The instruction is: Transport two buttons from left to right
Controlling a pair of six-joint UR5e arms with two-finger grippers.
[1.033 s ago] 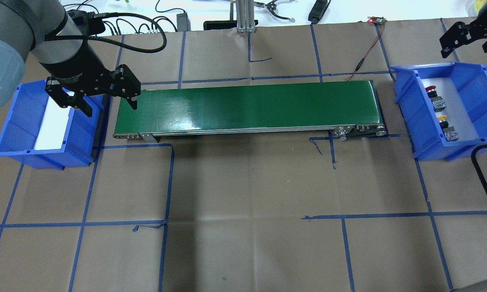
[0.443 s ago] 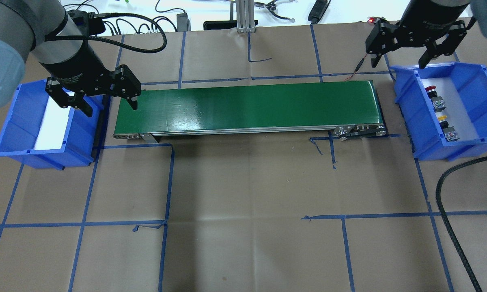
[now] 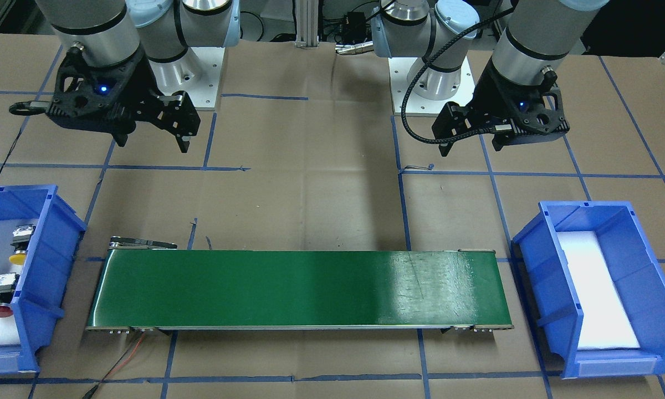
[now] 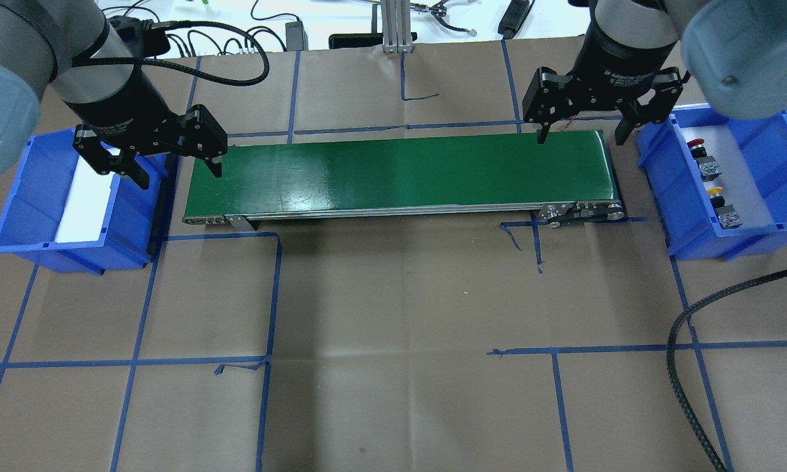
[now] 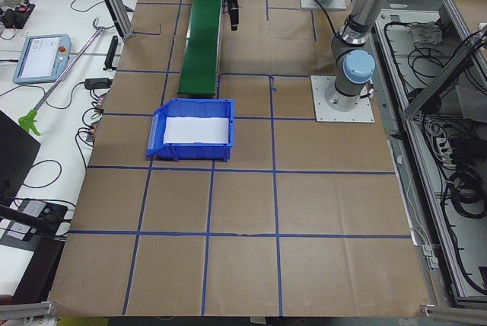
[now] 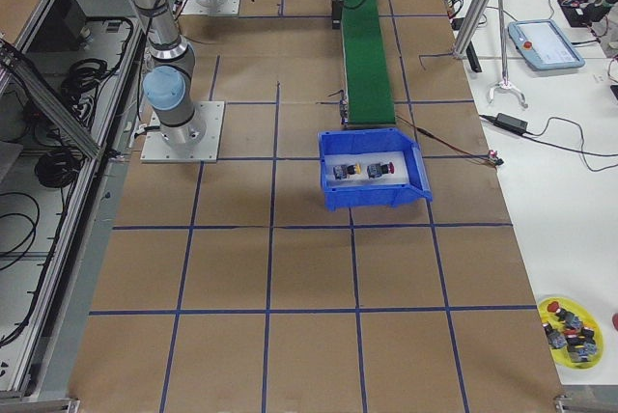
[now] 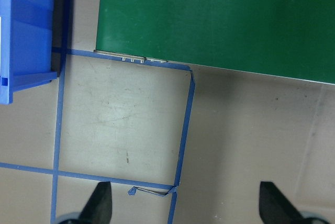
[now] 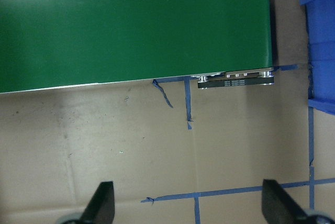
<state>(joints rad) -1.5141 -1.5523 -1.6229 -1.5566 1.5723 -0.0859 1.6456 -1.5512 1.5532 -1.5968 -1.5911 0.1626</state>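
The red button (image 4: pixel 696 143) and the yellow button (image 4: pixel 715 192) lie in the right blue bin (image 4: pixel 702 246). They also show in the front view, the red button (image 3: pixel 0 311) and the yellow button (image 3: pixel 18 258), at its left edge. My right gripper (image 4: pixel 582 137) is open and empty, above the right end of the green conveyor belt (image 4: pixel 400 170), just left of that bin. My left gripper (image 4: pixel 180 174) is open and empty, between the left blue bin (image 4: pixel 59 252) and the belt's left end. Both wrist views show spread fingers with nothing between them.
The left bin holds only a white liner (image 4: pixel 88 203). Brown paper with blue tape lines covers the table. A black cable (image 4: pixel 679 367) loops over the table at the front right. A red-black wire (image 4: pixel 587 98) runs to the belt's far right corner.
My right arm has swung in from the far right, across the right bin's back, to the belt's right end. My left arm has not moved. The buttons stay put.
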